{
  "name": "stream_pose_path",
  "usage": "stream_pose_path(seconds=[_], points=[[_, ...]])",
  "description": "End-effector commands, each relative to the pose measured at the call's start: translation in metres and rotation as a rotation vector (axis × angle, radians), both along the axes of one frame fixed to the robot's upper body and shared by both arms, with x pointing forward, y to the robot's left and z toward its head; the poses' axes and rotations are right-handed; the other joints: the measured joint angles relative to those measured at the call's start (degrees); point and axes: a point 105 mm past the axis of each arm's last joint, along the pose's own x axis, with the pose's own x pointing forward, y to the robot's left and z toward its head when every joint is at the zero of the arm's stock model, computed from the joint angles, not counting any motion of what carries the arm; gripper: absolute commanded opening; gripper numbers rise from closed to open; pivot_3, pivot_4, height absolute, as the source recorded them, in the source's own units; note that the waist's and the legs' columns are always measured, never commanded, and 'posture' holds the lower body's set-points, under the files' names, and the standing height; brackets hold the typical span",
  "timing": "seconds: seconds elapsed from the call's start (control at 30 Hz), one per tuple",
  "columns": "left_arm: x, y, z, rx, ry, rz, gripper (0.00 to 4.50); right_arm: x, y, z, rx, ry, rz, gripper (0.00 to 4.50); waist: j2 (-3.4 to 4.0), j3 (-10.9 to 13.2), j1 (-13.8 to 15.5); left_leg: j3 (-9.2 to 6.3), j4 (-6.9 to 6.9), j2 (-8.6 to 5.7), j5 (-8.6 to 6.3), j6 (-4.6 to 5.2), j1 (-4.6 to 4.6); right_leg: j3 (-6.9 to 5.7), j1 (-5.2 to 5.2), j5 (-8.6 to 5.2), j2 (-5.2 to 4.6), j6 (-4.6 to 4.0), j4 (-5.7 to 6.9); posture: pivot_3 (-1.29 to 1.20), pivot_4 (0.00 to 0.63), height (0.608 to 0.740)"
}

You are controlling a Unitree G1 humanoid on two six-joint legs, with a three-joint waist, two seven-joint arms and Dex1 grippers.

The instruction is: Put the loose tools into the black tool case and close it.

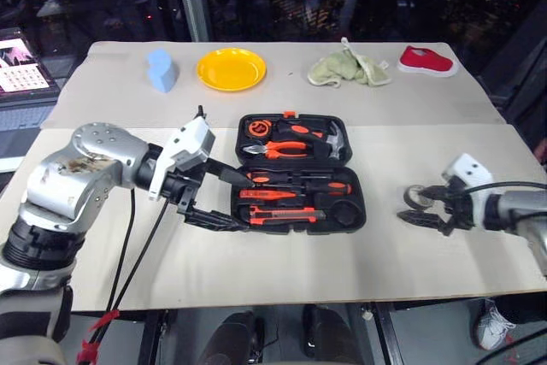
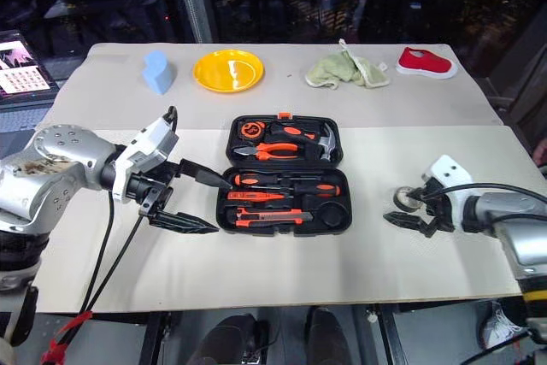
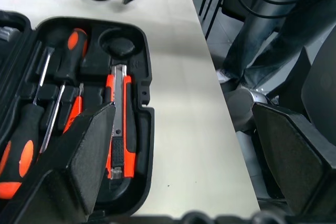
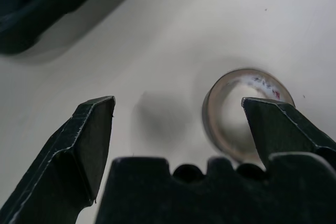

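Observation:
The black tool case lies open mid-table, holding two orange-and-black screwdrivers, a utility knife and other tools. Its round recess is empty. My left gripper is open at the case's left end, one finger over the case and the other near its front corner. A small grey tape roll lies flat on the table to the right of the case. My right gripper is open just above it, with one finger over the roll's rim and nothing held.
Along the far edge lie a blue block, a yellow plate, a green cloth and a red shoe. A person's legs stand beyond the table's near edge.

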Motion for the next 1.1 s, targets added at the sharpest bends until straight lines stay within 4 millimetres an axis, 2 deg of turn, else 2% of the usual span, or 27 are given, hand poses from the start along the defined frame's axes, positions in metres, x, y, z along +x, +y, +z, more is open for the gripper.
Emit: stream_pose_path(seconds=[0.03,0.1,0.33,0.47,0.57,0.67,0.73,0.8,0.93,1.1], points=[[-0.005,-0.002,0.013,-0.024,-0.067,-0.002,4.47,0.007,-0.01,-0.003,-0.04,0.003,-0.034,4.25,0.01,0.0,0.03,-0.01,0.0,0.0,0.0,0.0,0.0,-0.02,0.0,0.0,0.01,0.0,0.0,0.0,0.15,0.74],[-0.005,-0.002,0.014,-0.028,-0.069,0.003,4.5,0.01,-0.01,-0.004,-0.025,-0.005,-0.042,3.78,0.0,0.0,-0.01,-0.01,0.0,0.0,0.0,-0.01,0.05,-0.01,0.06,0.0,0.02,0.0,0.0,0.0,0.15,0.74],[-0.004,-0.003,0.012,-0.03,-0.077,0.006,4.5,0.009,-0.001,-0.006,0.004,-0.019,-0.026,1.38,0.0,0.0,-0.07,-0.03,-0.01,0.04,0.12,-0.21,0.18,0.04,0.15,0.07,0.05,-0.1,0.11,0.0,0.15,0.74],[-0.002,-0.006,0.014,-0.039,-0.082,-0.003,4.5,0.0,0.001,0.005,0.028,-0.03,-0.003,0.04,0.01,0.0,-0.03,-0.06,0.0,0.11,0.16,-0.28,0.23,0.1,0.18,0.1,0.27,-0.15,0.16,0.0,0.15,0.74],[0.001,-0.006,0.013,-0.039,-0.085,-0.004,4.5,-0.004,0.009,0.017,0.057,-0.042,0.023,0.04,0.01,0.0,-0.06,-0.04,0.01,0.11,0.16,-0.26,0.22,0.14,0.17,0.1,0.29,-0.15,0.16,0.0,0.15,0.74],[0.005,-0.007,0.01,-0.037,-0.086,-0.01,4.5,-0.012,0.055,0.044,0.188,-0.094,0.143,0.04,0.03,0.0,-0.23,-0.03,0.0,0.11,0.16,-0.26,0.19,0.15,0.11,0.11,0.29,-0.15,0.16,0.0,0.15,0.74],[0.005,-0.009,0.007,-0.029,-0.088,-0.023,4.5,-0.023,0.09,0.053,0.226,-0.113,0.256,0.04,0.03,-0.01,-0.44,-0.03,-0.02,0.17,0.16,-0.26,0.2,0.17,0.1,0.15,0.31,-0.21,0.16,0.0,0.15,0.74],[0.005,-0.009,0.006,-0.022,-0.091,-0.031,4.5,-0.032,0.113,0.056,0.219,-0.126,0.329,0.04,0.03,0.0,-0.43,-0.05,-0.02,0.29,0.14,-0.3,0.2,0.18,0.1,0.19,0.27,-0.28,0.14,0.0,0.15,0.74],[0.009,-0.01,0.005,-0.022,-0.098,-0.037,4.5,-0.037,0.138,0.053,0.162,-0.141,0.402,0.04,0.03,0.0,0.03,-0.09,0.02,0.23,0.13,-0.27,0.18,0.1,0.12,0.19,0.4,-0.26,0.12,0.0,0.15,0.74],[0.011,-0.014,0.004,-0.022,-0.107,-0.054,4.5,-0.031,0.142,0.04,0.106,-0.115,0.394,0.04,0.01,0.0,0.16,-0.07,0.09,0.1,0.1,-0.21,0.1,0.1,0.11,0.25,0.33,-0.14,0.06,0.0,0.15,0.74]])
